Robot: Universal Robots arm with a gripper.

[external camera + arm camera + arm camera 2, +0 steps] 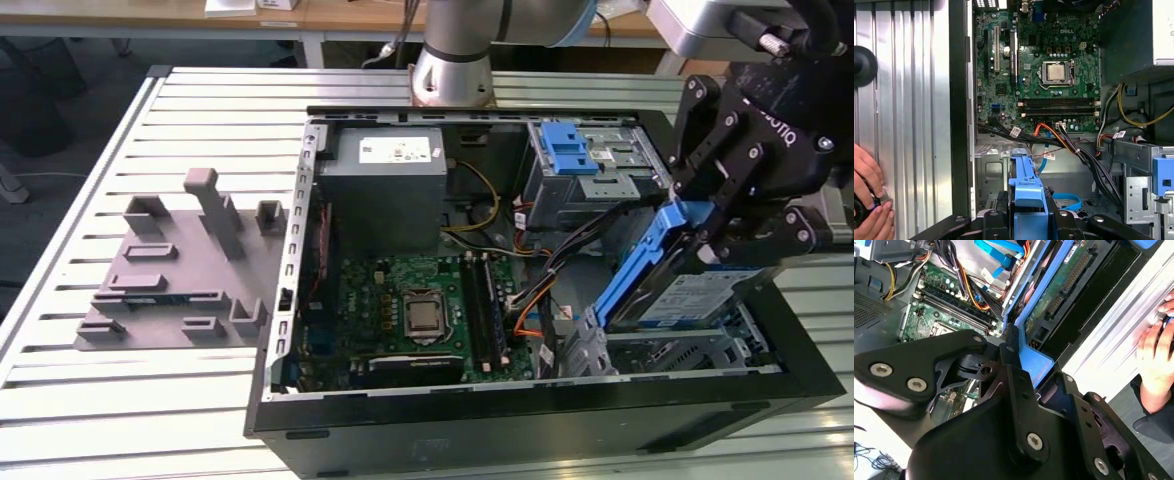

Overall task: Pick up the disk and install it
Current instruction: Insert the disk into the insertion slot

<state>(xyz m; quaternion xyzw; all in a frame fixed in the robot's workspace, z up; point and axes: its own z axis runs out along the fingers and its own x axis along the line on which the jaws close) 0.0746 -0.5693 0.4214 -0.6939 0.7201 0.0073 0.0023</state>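
One disk [687,293], silver in a blue frame, tilted on edge, clamped in the hand [707,240], with its lower end inside the open computer case [534,408]. One green circuit board [400,310] on the case floor, well aside from the hand. Case stands on a slatted bench [200,400].

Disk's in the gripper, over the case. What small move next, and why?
Probably ease the disk down slowly toward the metal drive bay. The gripper holds it tilted, with its lower end just above that bay and the cables close beside it.
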